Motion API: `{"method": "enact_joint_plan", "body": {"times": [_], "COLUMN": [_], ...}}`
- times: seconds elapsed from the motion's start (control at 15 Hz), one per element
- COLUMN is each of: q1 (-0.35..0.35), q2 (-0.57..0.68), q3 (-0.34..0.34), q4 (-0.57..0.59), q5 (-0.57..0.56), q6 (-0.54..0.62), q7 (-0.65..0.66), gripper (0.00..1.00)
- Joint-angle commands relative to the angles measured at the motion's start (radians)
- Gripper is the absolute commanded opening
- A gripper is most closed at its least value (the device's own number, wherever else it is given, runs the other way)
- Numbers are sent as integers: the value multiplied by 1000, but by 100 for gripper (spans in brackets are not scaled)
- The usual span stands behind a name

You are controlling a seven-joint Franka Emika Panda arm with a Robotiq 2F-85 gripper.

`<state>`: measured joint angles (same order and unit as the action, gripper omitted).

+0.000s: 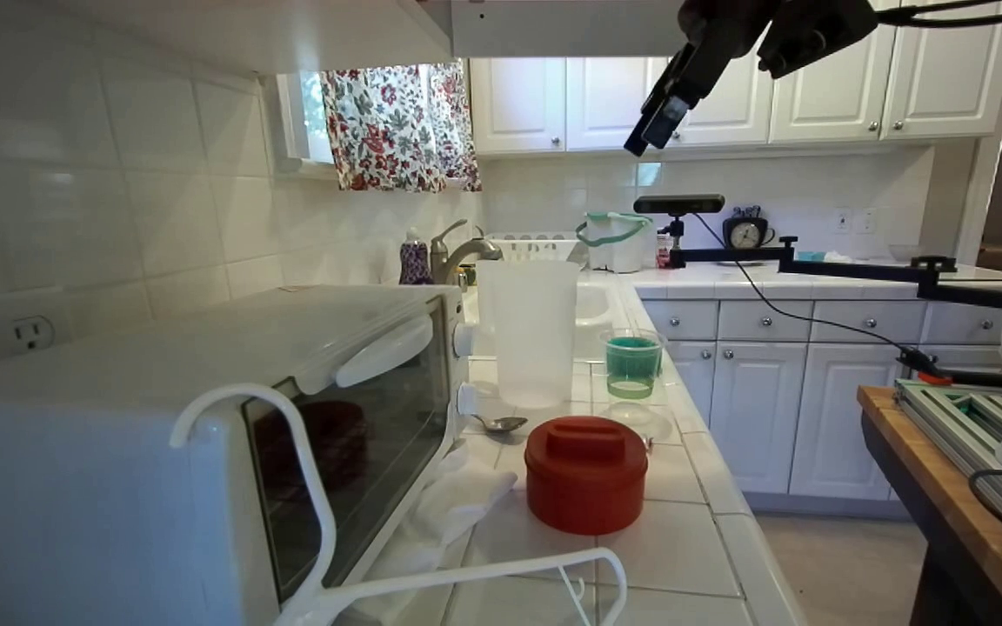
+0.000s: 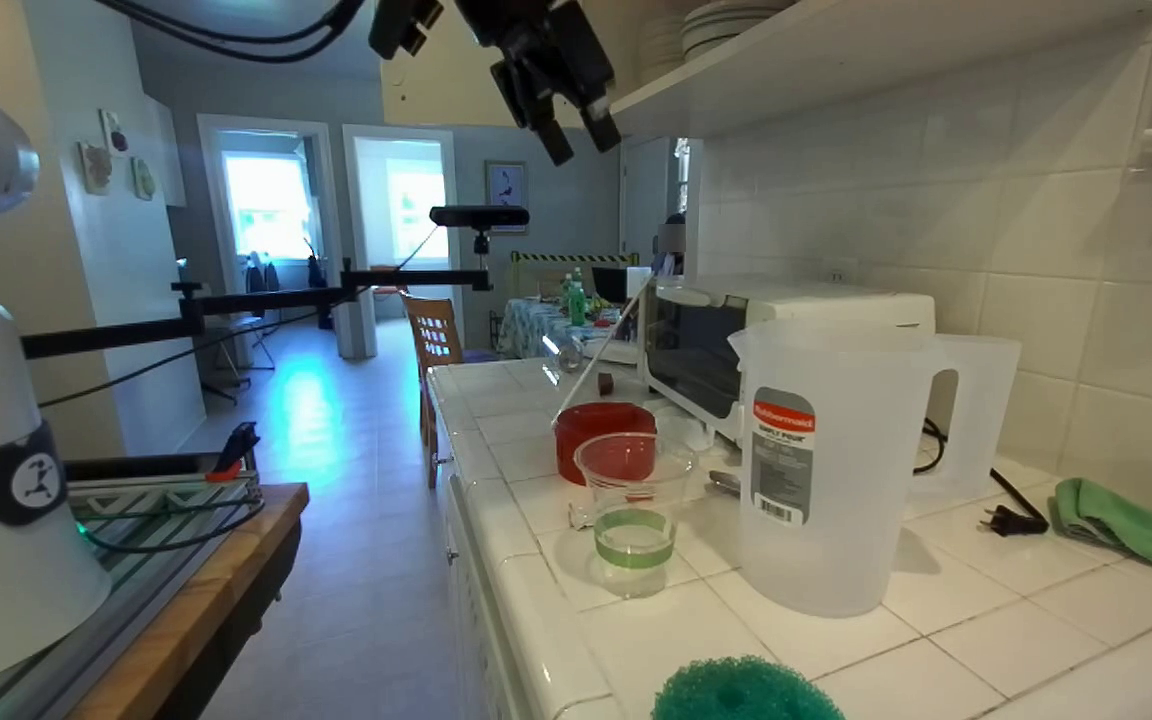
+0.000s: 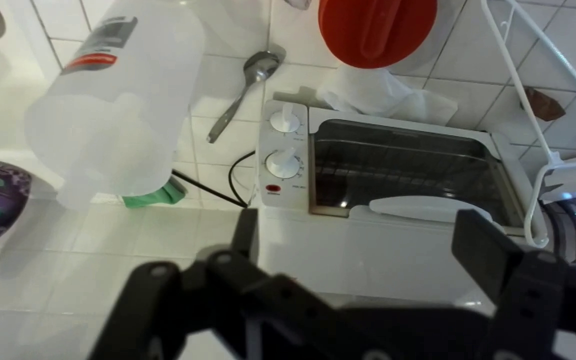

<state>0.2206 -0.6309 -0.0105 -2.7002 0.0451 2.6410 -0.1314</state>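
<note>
Evidently, the gripper [image 3: 355, 235] hung high, its fingers [image 3: 488, 252] well apart.
Below it stood the toaster oven [image 3: 393, 180], partly hidden by the fingers in the wrist view; farther from the tool lay a white crumpled thing [image 3: 383, 97] (hard to identify) and a red container [image 3: 378, 32], cut off by the frame.

White square-tiled table [image 1: 684, 556]. On it: boxy white toaster oven [image 3: 383, 175]; round red lidded container [image 1: 586, 478]; frosted plastic pitcher [image 2: 826, 480], upright; clear tapered plastic cup [image 2: 634, 540], upright, between pitcher and table edge; silver metal spoon [image 3: 243, 95], between pitcher and oven; curly green scrubber [image 2: 746, 690], partly in view; crumpled green cloth [image 2: 1131, 525] beside black power plug [image 2: 1019, 521].
</note>
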Motion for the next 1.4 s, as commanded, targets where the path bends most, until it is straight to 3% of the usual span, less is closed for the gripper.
{"method": "enact_joint_plan", "body": {"times": [0.0, 0.27, 0.47, 0.87, 1.33], "q1": [69, 86, 47, -67, -141], "q2": [126, 248, 311, 398, 455], "q3": [-51, -57, -24, 37, 58], "q4": [74, 131, 168, 224, 265], "q5": [76, 127, 92, -107, -318], "q6": [7, -2, -32, -129, -112], "q7": [-76, -121, -120, -91, -88], "gripper": [100, 100, 100, 100, 100]}}
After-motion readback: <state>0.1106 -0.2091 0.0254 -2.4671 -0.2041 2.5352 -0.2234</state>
